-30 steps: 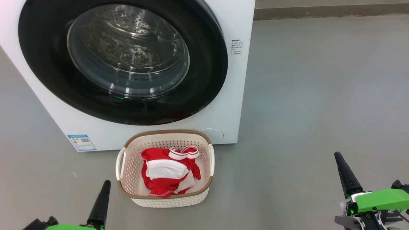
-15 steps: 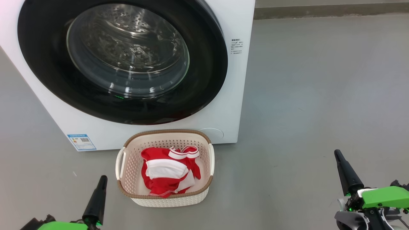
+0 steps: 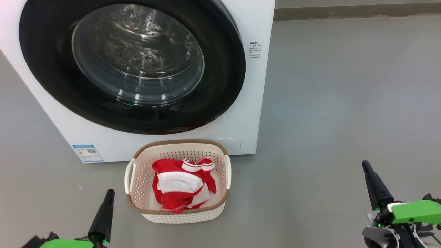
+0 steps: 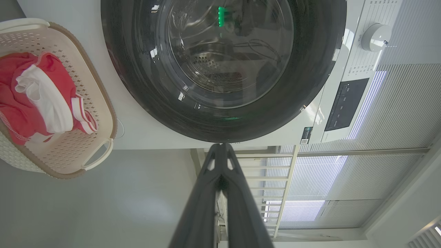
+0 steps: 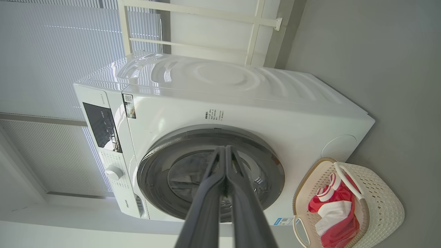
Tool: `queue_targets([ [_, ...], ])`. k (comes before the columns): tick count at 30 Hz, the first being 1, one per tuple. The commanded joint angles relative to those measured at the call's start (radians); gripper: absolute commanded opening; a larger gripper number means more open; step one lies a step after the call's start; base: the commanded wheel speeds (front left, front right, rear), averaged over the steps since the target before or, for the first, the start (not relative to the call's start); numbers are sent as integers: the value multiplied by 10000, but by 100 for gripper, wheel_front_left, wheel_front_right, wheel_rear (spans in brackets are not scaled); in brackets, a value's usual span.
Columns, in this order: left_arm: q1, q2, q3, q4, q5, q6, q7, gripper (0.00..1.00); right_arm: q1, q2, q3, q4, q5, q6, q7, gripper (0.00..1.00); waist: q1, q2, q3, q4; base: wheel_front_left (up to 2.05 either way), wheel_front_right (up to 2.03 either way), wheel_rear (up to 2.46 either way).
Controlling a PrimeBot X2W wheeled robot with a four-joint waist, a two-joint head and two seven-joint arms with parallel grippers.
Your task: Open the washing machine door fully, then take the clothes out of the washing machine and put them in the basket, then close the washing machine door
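The white washing machine (image 3: 248, 103) stands ahead with its round black door (image 3: 220, 86) lying flush against the front, the glass bowl window (image 3: 137, 51) showing steel drum behind it. On the floor right before it sits the cream basket (image 3: 179, 217), and the red and white clothes (image 3: 179, 187) lie inside. My left gripper (image 3: 110, 191) is low at the basket's left, shut and holding nothing. Off to the right, well clear of the basket, my right gripper (image 3: 364, 163) is shut and holds nothing. The wrist views show each pair of fingers pressed together: left gripper (image 4: 220, 145), right gripper (image 5: 225, 148).
Grey floor (image 3: 344, 86) spreads out to the right of the machine. A low wall base (image 3: 355, 12) runs along the back. The machine's control panel (image 5: 101, 127) and dial (image 5: 113, 172) sit at its top, with window blinds (image 5: 51, 51) behind.
My left gripper has hardly moved over the past second. The right gripper has barely shifted. Basket, clothes and door stay as they were.
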Motion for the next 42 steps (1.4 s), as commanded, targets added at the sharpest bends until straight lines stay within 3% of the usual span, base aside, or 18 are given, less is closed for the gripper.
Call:
queue_targets([
  [1, -391, 141, 350, -201, 7, -71, 75, 0, -447, -126, 174, -242, 19, -6, 32, 0, 0, -1, 0, 0, 0, 0, 0],
  [42, -399, 69, 452, -197, 93, -71, 156, 0, -457, -44, 59, -235, -78, -6, 125, 0, 0, -1, -1, 0, 0, 0, 0],
])
